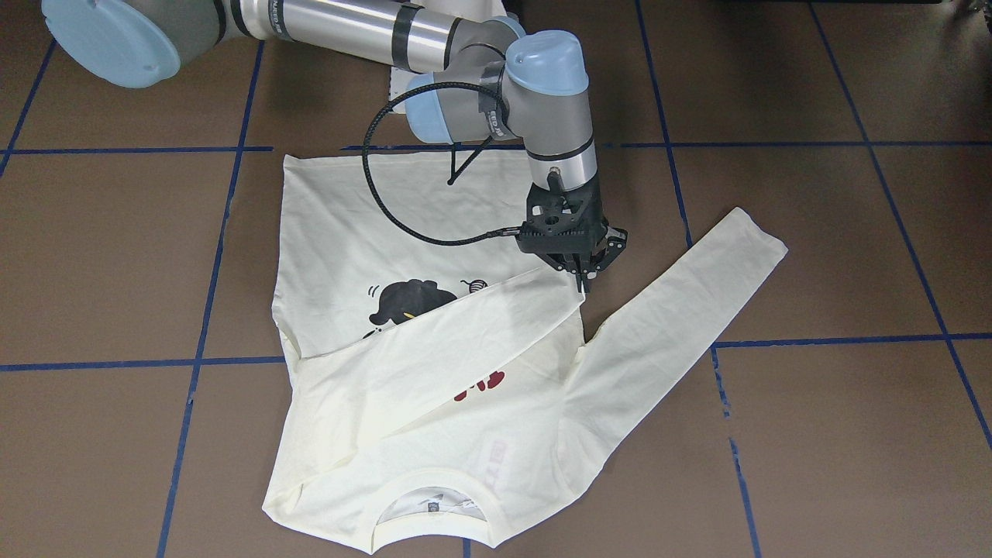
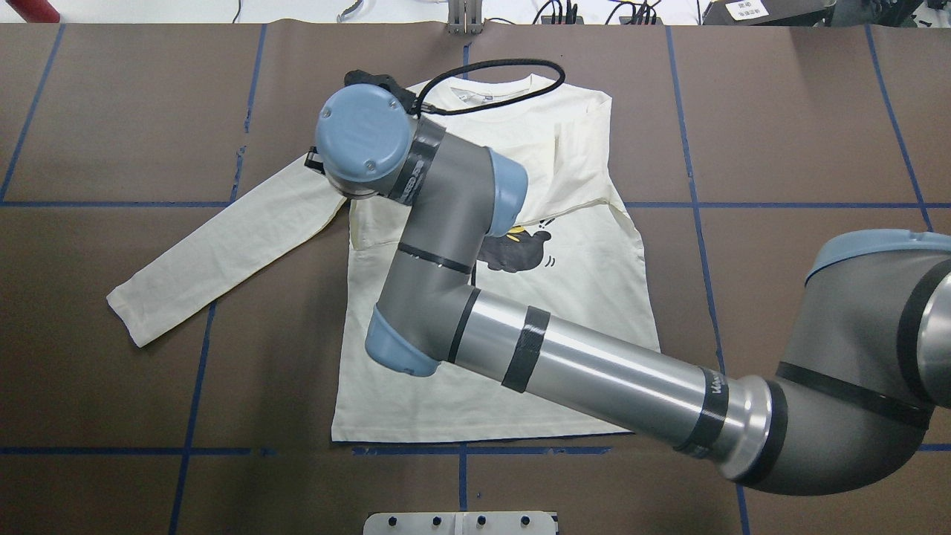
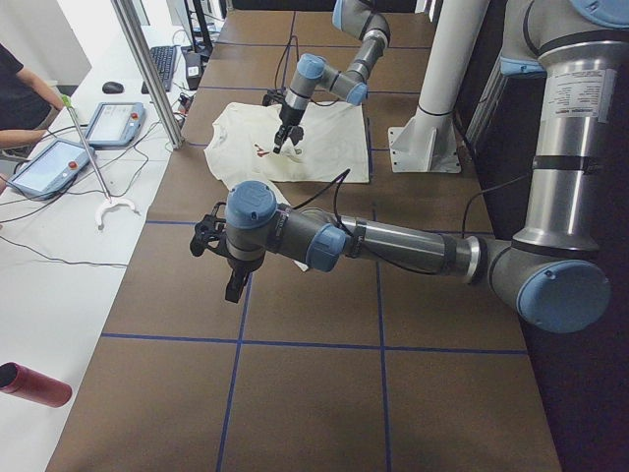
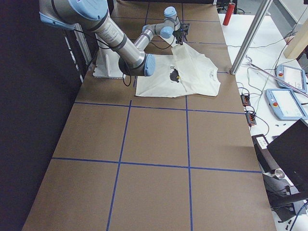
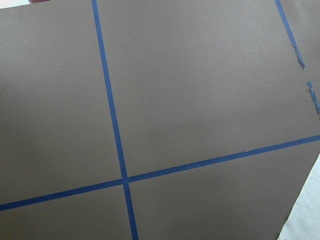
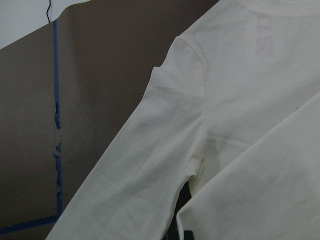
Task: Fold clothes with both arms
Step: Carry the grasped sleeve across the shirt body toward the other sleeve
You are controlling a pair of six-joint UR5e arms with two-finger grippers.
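The cream T-shirt (image 1: 349,225) lies flat, print up, with the black cat (image 1: 411,298) partly covered. One sleeve (image 1: 434,341) is folded across the chest. The other sleeve (image 1: 682,294) lies spread out on the table. My right arm (image 2: 594,371) reaches across the shirt. My right gripper (image 1: 583,285) points down at the folded sleeve's cuff, with its fingers together on the cuff's edge. In the overhead view the wrist (image 2: 364,141) hides it. My left gripper (image 3: 234,287) hovers over bare table far from the shirt. I cannot tell whether it is open or shut.
Blue tape lines (image 1: 775,341) grid the brown table. The white pedestal (image 3: 423,147) stands at the robot's side. A metal post (image 3: 147,69), tablets (image 3: 49,167) and a red cylinder (image 3: 34,383) are on the white bench past the table's far edge.
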